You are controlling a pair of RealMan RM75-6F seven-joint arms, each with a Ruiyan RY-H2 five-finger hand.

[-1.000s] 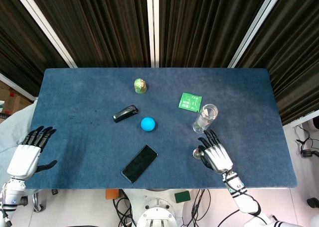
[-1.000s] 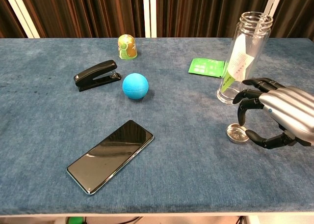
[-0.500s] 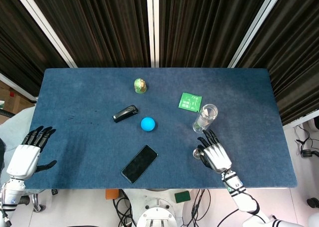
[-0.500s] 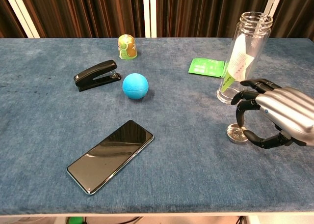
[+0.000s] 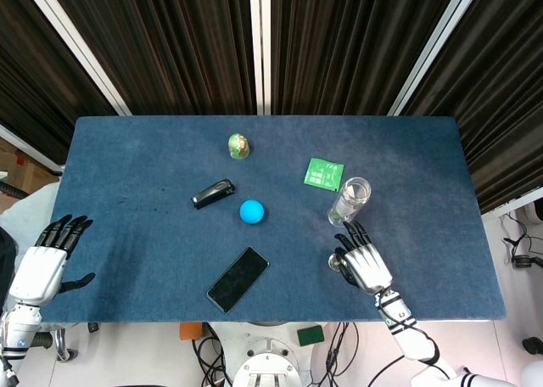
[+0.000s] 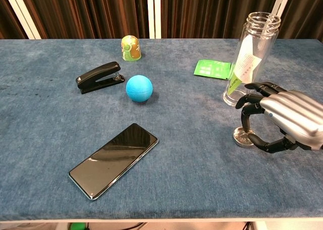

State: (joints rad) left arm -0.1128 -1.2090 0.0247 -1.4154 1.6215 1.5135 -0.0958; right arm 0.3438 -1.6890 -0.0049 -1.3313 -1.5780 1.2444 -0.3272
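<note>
On the blue table (image 5: 127,166), the tall open bottle (image 6: 251,58) stands upright, mouth up, just beyond the right hand (image 6: 282,119), whose spread, empty fingers arch over the flat round lid (image 6: 243,138) near right and could knock the bottle over.

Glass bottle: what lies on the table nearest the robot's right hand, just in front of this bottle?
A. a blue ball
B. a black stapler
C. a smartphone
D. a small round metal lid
D: the small round metal lid lies by the right hand's curled fingers, before the glass bottle.
</note>
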